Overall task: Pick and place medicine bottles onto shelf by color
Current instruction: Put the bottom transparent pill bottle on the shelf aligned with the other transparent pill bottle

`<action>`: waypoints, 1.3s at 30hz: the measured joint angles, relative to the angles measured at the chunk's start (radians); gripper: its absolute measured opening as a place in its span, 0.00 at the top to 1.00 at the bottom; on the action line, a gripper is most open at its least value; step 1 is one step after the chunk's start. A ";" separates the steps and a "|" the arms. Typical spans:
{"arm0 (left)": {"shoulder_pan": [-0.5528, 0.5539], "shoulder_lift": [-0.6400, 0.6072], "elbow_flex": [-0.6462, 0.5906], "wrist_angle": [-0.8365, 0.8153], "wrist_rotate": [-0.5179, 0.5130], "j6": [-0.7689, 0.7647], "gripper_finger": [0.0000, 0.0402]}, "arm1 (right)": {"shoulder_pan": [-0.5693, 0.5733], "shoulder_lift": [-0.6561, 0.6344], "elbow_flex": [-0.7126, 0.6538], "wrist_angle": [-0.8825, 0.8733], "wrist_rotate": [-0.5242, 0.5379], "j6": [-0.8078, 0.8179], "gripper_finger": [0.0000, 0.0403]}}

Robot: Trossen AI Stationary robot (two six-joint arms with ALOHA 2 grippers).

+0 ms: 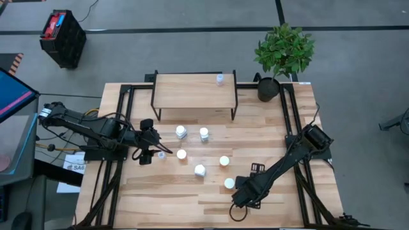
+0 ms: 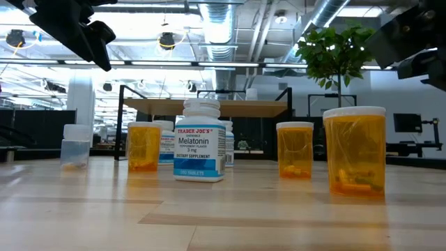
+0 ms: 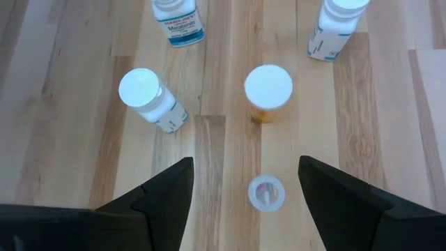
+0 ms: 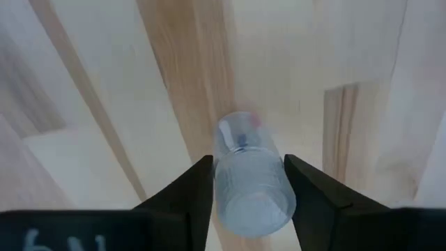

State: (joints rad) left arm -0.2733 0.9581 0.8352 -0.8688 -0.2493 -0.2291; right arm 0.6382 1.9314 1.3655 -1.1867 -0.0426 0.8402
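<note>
The left gripper (image 3: 244, 202) hangs above the table with its jaws spread wide, high over a small clear bottle (image 3: 267, 193) that stands upright below them, untouched. That reads as a line-up for a grab from above.

Across the table, the right gripper (image 4: 242, 199) is closing on another clear bottle (image 4: 249, 183), fingers at both its sides, low near the table's front edge.

The shelf (image 1: 193, 91) sits at the back with one clear bottle (image 1: 220, 79) on its right end, likely the spot for the clear ones.

White and orange bottles, among them an orange bottle (image 3: 267, 89), wait in the middle of the table (image 1: 281, 137), well apart from the shelf.
</note>
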 joint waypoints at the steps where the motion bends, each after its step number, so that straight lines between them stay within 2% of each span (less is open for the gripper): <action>1: 0.000 0.000 0.000 0.000 0.000 0.000 0.39 | -0.003 -0.001 0.000 -0.007 -0.015 0.000 0.59; 6: 0.000 0.000 0.000 0.000 0.000 0.000 0.39 | -0.026 -0.001 0.019 -0.054 -0.066 -0.027 0.65; 9: 0.000 0.000 0.000 0.000 0.000 0.000 0.39 | -0.055 -0.001 0.073 -0.104 -0.065 -0.096 0.65; 17: 0.000 0.000 0.000 0.000 0.000 0.006 0.39 | -0.202 -0.001 0.347 -0.268 -0.057 -0.394 0.65; 20: 0.000 0.000 0.000 0.000 0.000 0.037 0.39 | -0.281 -0.001 0.478 -0.321 -0.038 -0.537 0.66; 28: 0.000 0.000 0.000 0.000 0.000 0.087 0.39 | -0.541 -0.002 0.745 -0.372 0.155 -0.826 0.63; 35: 0.000 0.000 0.000 0.002 0.000 0.086 0.39 | -0.797 -0.003 0.793 -0.243 0.184 -1.046 0.64; 39: 0.000 0.000 0.000 0.011 0.000 0.086 0.39 | -0.927 0.004 0.794 -0.209 0.177 -1.106 0.62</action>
State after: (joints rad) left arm -0.2733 0.9582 0.8351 -0.8575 -0.2497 -0.1429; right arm -0.2888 1.9353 2.1597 -1.3961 0.1346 -0.2656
